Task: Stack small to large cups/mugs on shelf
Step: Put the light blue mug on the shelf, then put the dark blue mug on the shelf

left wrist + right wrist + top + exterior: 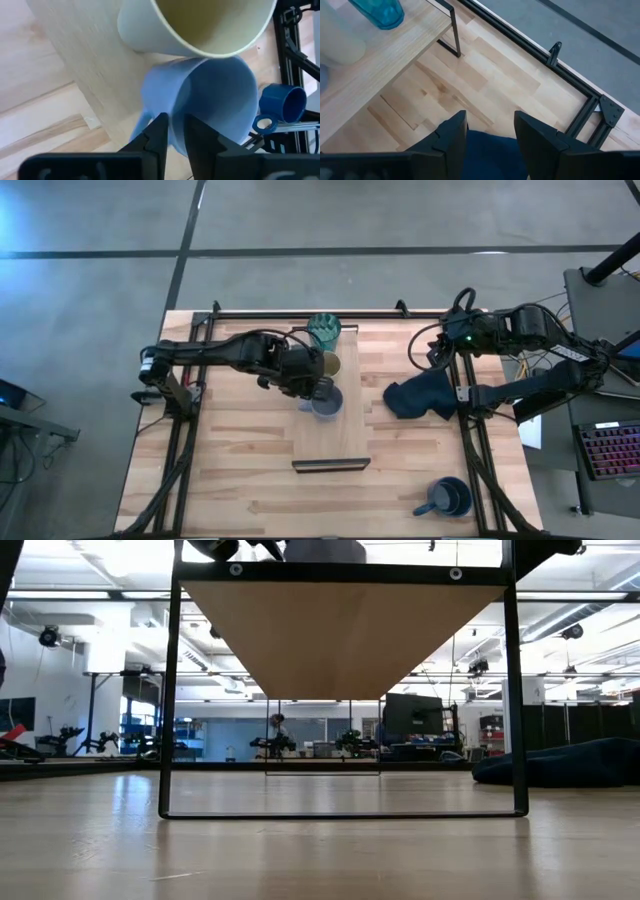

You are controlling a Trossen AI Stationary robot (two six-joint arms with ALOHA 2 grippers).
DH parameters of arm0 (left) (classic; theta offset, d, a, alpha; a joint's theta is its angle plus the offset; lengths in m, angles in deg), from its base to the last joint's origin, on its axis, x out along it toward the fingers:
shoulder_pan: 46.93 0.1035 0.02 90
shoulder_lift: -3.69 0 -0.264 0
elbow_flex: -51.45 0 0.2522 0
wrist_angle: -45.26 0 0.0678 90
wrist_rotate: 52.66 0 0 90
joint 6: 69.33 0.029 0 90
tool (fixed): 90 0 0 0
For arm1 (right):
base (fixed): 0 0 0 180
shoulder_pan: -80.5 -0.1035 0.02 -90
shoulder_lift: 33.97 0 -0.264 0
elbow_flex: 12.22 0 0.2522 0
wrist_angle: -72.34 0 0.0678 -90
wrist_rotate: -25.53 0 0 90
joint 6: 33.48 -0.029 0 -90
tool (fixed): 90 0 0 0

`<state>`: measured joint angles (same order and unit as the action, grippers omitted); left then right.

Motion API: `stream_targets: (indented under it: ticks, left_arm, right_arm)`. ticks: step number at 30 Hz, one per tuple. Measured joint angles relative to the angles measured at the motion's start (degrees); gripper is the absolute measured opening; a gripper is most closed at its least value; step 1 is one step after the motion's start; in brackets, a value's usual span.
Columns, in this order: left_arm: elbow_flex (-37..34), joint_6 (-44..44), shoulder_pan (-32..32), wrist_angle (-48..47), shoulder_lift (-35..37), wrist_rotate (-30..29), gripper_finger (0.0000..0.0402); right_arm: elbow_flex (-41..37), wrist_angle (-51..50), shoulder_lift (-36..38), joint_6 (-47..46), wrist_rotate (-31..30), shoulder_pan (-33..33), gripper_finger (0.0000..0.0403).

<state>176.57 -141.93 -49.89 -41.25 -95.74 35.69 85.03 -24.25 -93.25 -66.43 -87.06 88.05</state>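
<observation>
The shelf (345, 435) is a long light-wood board on a dark frame above the tabletop. On it stand, from far to near, the teal ribbed glass (323, 330), the small tan cup (331, 364) and the pale blue-grey mug (327, 404). My left gripper (318, 388) is shut on that mug's rim. The dark blue handled mug (446, 497) stands on the tabletop at the near right. My right gripper (490, 135) is open above the dark navy cloth (420, 397), at its right edge (462, 393); it does not touch the cloth. My left gripper (177, 132) holds the pale blue-grey mug by its wall at the rim (176, 120), beside the handle (139, 127). One finger is inside the mug and one outside. The fingers come from above, slanting down from the table's left. The mug stands upright beside the tan cup (200, 25).
The shelf's dark legs (165, 690) stand on the slatted tabletop (230, 480). The navy cloth lies right of the shelf. Black rails (470, 470) run along the table's left and right sides.
</observation>
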Motion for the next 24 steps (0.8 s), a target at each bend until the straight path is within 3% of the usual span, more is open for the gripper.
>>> stream_targets:
  ticks: [10,17,20,24]
  left_arm:
    - [0.17,0.94,0.00,1.30,0.56,-0.37,0.0056]
    - [0.33,1.01,-0.99,-5.12,2.92,-4.24,0.0056]
    - [-0.19,1.01,-1.93,-8.89,5.08,-7.50,0.0056]
    - [-1.90,1.05,-3.12,-11.02,8.01,-12.71,0.0056]
  right_arm:
    - [0.00,-0.01,0.00,0.00,0.00,0.00,0.0160]
    - [-0.02,-0.87,0.07,-0.02,0.29,0.00,0.0160]
    - [-0.02,-0.91,0.30,0.04,3.47,-0.02,0.0160]
    - [-0.04,-0.95,1.01,-1.25,12.37,-0.41,0.0160]
